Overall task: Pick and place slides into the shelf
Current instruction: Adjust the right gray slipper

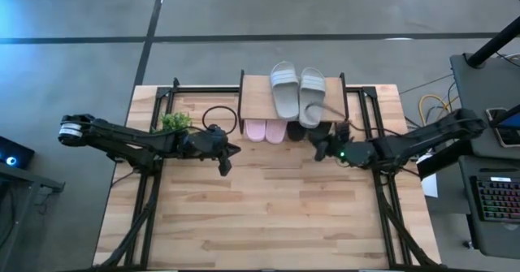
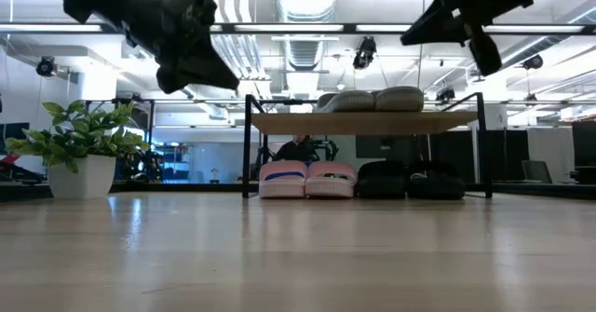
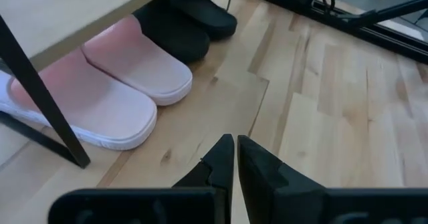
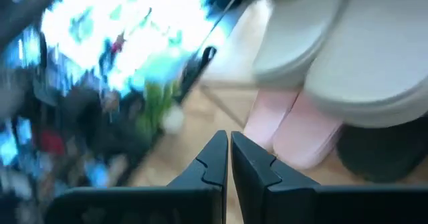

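The small low shelf (image 1: 260, 93), a light wooden plank on thin black metal legs, is standing at the far edge of the pale plank-topped wooden table (image 1: 268, 215), and it is carrying all six slides. Two light grey slip-on slides (image 1: 298, 91) with wide ribbed straps are lying side by side on its top, toward the right half of the plank. Under it, the pale pink pair (image 2: 307, 179) is sitting on the left and the black pair (image 2: 410, 180) on the right, heels pointing toward the near side (the soles are looking smooth and rounded, like moulded foam). A leafy green plant in a white pot (image 2: 79, 154) is standing to the left of the shelf. The left gripper (image 1: 225, 163) is hovering just near and left of the shelf, fingers pressed together and holding nothing. The right gripper (image 1: 322, 149) is hanging close to the shelf's right front, above the black pair, likewise closed and empty.
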Motion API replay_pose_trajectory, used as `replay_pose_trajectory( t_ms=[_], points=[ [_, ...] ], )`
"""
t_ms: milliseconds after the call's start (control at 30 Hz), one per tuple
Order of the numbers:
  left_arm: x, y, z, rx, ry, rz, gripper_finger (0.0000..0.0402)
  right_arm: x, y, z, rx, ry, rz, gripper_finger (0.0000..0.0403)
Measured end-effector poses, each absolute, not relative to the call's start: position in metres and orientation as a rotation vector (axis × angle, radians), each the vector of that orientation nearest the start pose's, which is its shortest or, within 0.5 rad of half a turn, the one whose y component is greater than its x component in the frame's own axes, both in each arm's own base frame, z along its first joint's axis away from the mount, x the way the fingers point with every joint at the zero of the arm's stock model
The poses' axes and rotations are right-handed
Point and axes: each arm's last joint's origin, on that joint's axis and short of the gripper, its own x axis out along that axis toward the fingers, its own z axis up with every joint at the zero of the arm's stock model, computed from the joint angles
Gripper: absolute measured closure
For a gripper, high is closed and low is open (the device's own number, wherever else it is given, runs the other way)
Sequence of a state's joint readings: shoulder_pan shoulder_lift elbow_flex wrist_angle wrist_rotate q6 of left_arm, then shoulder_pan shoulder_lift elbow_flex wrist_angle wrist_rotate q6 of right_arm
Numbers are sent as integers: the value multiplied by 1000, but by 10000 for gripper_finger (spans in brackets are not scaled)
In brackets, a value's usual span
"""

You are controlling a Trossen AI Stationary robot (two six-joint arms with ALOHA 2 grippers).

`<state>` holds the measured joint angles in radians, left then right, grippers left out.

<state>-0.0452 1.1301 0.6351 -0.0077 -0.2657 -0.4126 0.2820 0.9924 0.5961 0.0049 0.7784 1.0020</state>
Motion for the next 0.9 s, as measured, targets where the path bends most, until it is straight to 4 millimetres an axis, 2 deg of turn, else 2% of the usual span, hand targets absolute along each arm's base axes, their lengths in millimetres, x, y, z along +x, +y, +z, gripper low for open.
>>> replay_pose_trajectory(
  t_ms=[100, 200, 300, 533, 733, 900],
  points=[
    [236, -3, 233, -325, 443, 314, 395, 200, 32, 255, 814, -1, -681, 390],
    [236, -3, 233, -325, 444, 314, 395, 200, 23, 252, 728, 54, -706, 390],
    [236, -3, 233, -326, 444, 314, 395, 200, 16, 248, 722, 77, -756, 390],
    [236, -3, 233, -324, 445, 315, 395, 201, 7, 239, 748, 227, -690, 390],
    [235, -3, 232, -324, 446, 317, 395, 196, -6, 232, 716, 246, -834, 390],
    [235, -1, 232, -324, 445, 322, 395, 197, -16, 228, 717, 277, -865, 390]
  ],
)
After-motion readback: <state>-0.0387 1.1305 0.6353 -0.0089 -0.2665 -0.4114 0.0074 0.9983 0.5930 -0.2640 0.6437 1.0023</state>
